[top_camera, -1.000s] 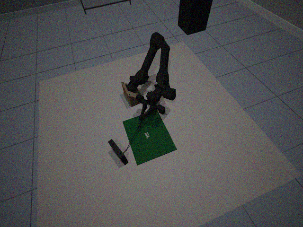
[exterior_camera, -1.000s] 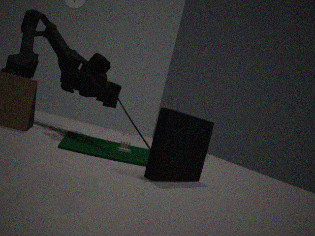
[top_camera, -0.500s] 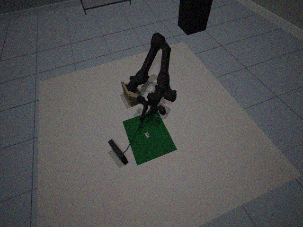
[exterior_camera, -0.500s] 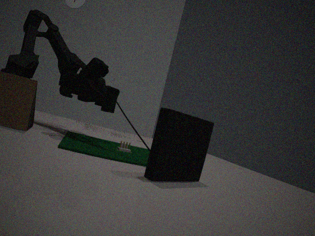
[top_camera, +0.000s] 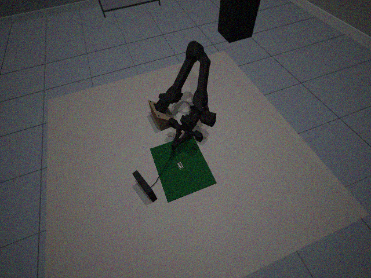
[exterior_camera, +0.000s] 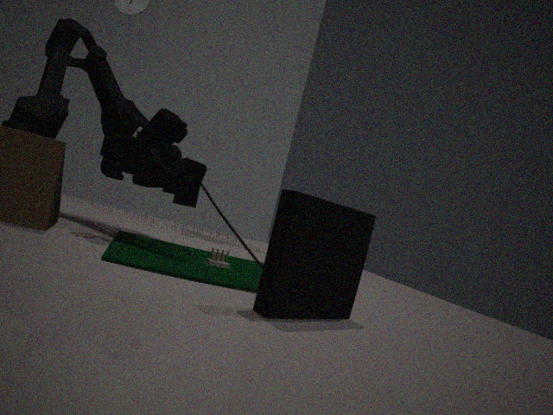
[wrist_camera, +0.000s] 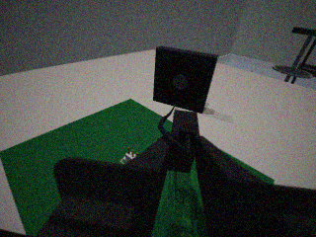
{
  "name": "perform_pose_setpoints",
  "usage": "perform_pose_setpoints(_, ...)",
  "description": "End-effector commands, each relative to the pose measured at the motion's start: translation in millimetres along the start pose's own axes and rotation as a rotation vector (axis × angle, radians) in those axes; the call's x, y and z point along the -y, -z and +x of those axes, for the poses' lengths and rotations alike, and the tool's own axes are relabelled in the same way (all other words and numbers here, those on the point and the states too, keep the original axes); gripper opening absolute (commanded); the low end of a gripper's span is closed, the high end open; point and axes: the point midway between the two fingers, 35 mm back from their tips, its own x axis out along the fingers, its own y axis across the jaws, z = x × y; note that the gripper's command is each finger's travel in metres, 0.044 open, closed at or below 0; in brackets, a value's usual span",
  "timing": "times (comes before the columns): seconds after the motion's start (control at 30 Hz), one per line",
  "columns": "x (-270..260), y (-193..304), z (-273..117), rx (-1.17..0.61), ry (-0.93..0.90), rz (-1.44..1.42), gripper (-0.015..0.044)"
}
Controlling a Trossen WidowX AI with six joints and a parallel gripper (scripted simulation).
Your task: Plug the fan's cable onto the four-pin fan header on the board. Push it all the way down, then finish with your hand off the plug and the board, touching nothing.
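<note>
Gripper (wrist_camera: 180,148) clamps the small dark plug (wrist_camera: 185,125) above the green board (wrist_camera: 94,143); curving black cable (exterior_camera: 230,225) risks skewing it off the four-pin header (wrist_camera: 128,156).

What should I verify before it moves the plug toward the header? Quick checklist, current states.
1. Plug gripped: ok. The gripper is shut on it, with the plug sticking out past the fingertips.
2. Four-pin fan header unoccupied: ok, bare pins stand on the green board.
3. Plug above header: not ok. The gripper hangs over the board's edge nearest the arm's base, well above the surface.
4. Cable free: ok, it runs in a curve from the gripper down to the fan, snagging nothing.
5. Cable slack for the reach: cannot tell.
6. Plug orientation matching pins: cannot tell, too dark.
</note>
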Motion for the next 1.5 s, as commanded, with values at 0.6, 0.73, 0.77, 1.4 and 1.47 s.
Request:
perform_pose_setpoints(0.6,0.4,18.9,3.6,0.004,0.0,0.004,0.0)
perform_pose_setpoints(0.73,0.4,22.3,4.2,0.004,0.0,0.004,0.0)
perform_pose_setpoints(0.77,0.4,23.2,4.4,0.004,0.0,0.004,0.0)
perform_pose_setpoints(1.4,0.5,39.7,7.6,0.003,0.001,0.004,0.0)
perform_pose_setpoints(1.47,0.5,41.5,8.0,0.003,0.001,0.004,0.0)
